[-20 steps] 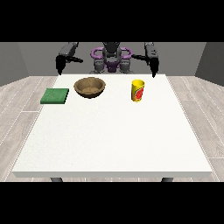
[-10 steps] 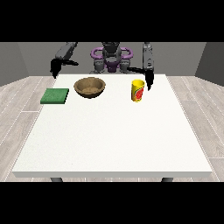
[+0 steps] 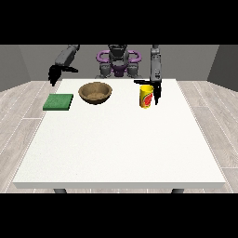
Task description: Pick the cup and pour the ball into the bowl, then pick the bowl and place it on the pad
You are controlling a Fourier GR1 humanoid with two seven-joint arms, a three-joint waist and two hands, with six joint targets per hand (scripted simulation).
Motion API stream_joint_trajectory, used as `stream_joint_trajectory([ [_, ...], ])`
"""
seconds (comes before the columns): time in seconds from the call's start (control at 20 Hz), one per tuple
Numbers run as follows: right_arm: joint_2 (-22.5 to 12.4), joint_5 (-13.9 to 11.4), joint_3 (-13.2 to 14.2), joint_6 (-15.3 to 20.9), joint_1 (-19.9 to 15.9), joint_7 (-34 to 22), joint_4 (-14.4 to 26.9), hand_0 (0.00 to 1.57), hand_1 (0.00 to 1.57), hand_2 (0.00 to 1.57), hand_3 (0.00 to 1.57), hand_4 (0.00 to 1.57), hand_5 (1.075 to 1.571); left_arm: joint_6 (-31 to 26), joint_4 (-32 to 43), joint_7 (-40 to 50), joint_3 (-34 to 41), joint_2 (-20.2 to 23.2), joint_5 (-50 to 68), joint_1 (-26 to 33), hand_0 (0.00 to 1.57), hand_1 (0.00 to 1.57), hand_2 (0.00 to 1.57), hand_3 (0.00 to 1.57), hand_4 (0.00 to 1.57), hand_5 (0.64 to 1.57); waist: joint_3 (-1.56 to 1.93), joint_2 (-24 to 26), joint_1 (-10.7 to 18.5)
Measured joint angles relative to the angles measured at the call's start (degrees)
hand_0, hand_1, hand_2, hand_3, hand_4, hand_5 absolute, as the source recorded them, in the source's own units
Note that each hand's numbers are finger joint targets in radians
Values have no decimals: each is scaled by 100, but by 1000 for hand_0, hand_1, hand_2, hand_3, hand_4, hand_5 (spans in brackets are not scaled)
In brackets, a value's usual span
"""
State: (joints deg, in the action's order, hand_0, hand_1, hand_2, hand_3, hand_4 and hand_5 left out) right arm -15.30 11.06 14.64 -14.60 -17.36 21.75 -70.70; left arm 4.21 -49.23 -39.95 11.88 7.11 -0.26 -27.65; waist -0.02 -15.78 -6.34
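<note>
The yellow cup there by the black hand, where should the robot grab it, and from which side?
Probably around its side wall, near mid-height. The yellow cup stands upright, is taller than wide, and its open top must stay free for pouring. The hand at the view's right already hangs just beside it on the side away from the wooden bowl, so coming in sideways from there looks like the shortest path.

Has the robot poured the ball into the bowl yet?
Not yet. Nothing looks finished: the yellow cup stands upright on the table, and the brown bowl sits beside the green pad, not on it. The hand at the view's right is right next to the cup, about to take it. Lifting, pouring and moving the bowl are left.
</note>
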Motion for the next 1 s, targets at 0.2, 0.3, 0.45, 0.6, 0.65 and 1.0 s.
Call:
stream_joint_trajectory([
  [0.2, -147, 104, 93, -172, -92, 54, 108, 0, 0, 0, 0, 0, 1563, 336, 302, -177, 80, 200, -186, -118, 1294, 1294, 1571, 1571, 805, 1513, 2, -86, -87],
  [0.3, -187, 139, 107, -231, -183, 80, 121, 0, 0, 0, 0, 0, 1559, 870, 361, -234, 16, 281, -523, -169, 1309, 1309, 1571, 1571, 822, 1514, 4, -198, -200],
  [0.45, -292, 265, 169, -352, -287, 3, 101, 0, 0, 0, 0, 0, 1557, 1460, 528, -355, 16, 290, -796, -263, 1331, 1331, 1571, 1571, 864, 1509, 14, -290, -362],
  [0.6, -573, 415, 345, -536, -395, -56, 169, 0, 0, 0, 0, 0, 1556, 1865, 638, -437, 54, 303, -933, -434, 1351, 1351, 1571, 1571, 881, 1502, 28, -380, -479],
  [0.65, -624, 446, 371, -585, -411, -63, 186, 0, 0, 0, 0, 0, 1555, 1986, 701, -459, 62, 287, -969, -498, 1354, 1354, 1571, 1571, 901, 1507, 29, -388, -493],
  [1.0, -949, 408, 644, -771, -232, 34, 1237, 0, 0, 78, 0, 0, 1560, 2555, 616, 622, -687, 171, -1884, -528, 1388, 1388, 1571, 1571, 1023, 1536, 18, 546, -93],
])
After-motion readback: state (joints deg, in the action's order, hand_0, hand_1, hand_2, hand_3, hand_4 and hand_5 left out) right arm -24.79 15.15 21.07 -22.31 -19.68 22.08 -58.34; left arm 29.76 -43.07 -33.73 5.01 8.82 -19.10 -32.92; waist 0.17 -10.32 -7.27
